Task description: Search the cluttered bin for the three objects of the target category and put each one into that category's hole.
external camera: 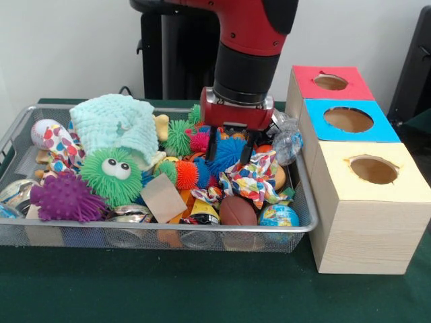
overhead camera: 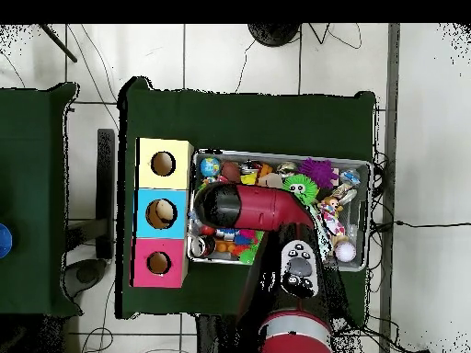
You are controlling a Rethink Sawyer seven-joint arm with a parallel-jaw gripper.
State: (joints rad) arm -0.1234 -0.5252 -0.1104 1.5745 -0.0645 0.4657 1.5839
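The wire mesh bin is full of toys. My gripper hangs low over its right half, fingers apart on either side of a blue spiky ball, holding nothing. A white cloth with coloured dots lies just in front of and below the gripper. A white cloth with coloured dots lies at the bin's left, next to a rounded white dotted piece. The yellow-topped box's hole is right of the bin. In the overhead view the arm hides the gripper; the yellow box's hole shows.
A mint-green knitted cloth, green and purple spiky balls, a small football and a globe ball fill the bin. The blue-topped and red-topped box holes lie behind the yellow one.
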